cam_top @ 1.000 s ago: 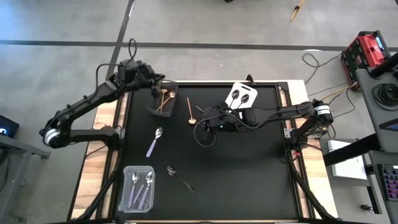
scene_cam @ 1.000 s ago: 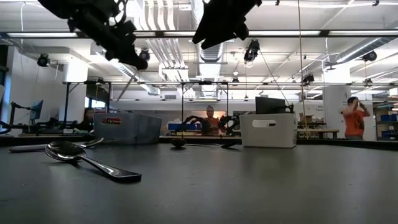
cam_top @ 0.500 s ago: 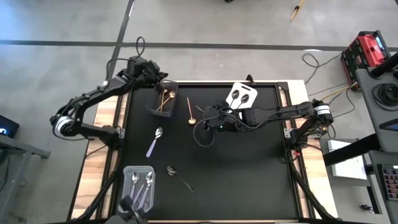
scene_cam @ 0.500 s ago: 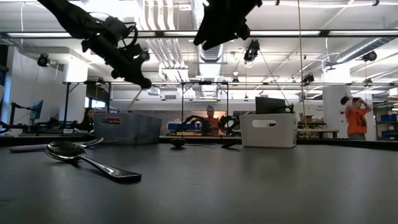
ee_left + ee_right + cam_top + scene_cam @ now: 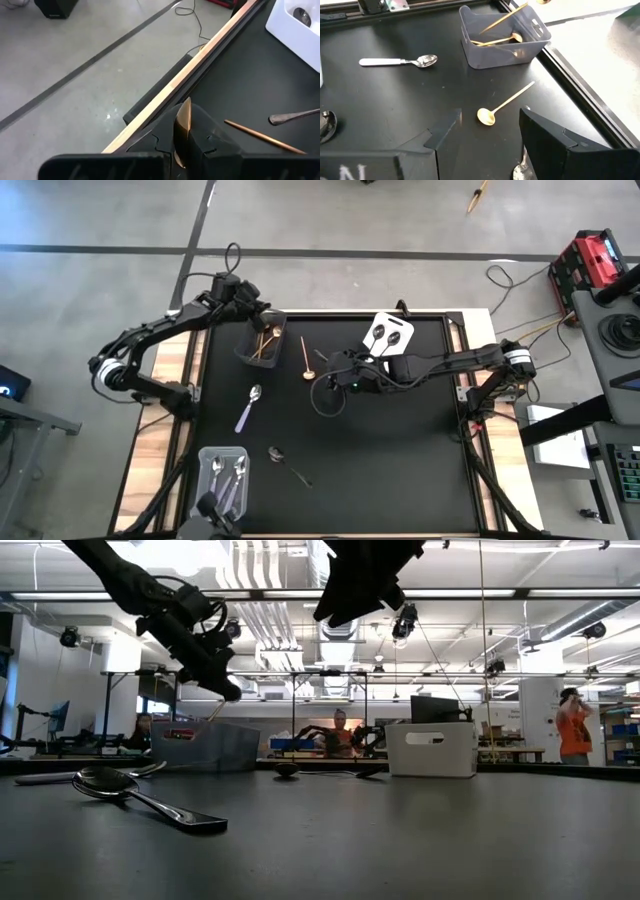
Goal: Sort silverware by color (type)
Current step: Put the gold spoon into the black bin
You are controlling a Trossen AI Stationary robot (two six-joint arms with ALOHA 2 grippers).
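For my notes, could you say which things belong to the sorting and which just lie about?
Job: held gold spoon in left gripper; loose gold spoon; lilac-handled spoon; dark spoon; right gripper, open mid-table.
Lying about: red case; floor cables; person beyond the table.

I'm looking at my black table mat (image 5: 400, 450) with pale wood edging (image 5: 160, 430). One gold spoon (image 5: 502, 105) is lying loose, more gold ones are sitting in the smoky grey bin (image 5: 517, 52), and a silver spoon with a lilac handle (image 5: 248, 409) is lying nearby, plus a dark shiny one (image 5: 289, 463)
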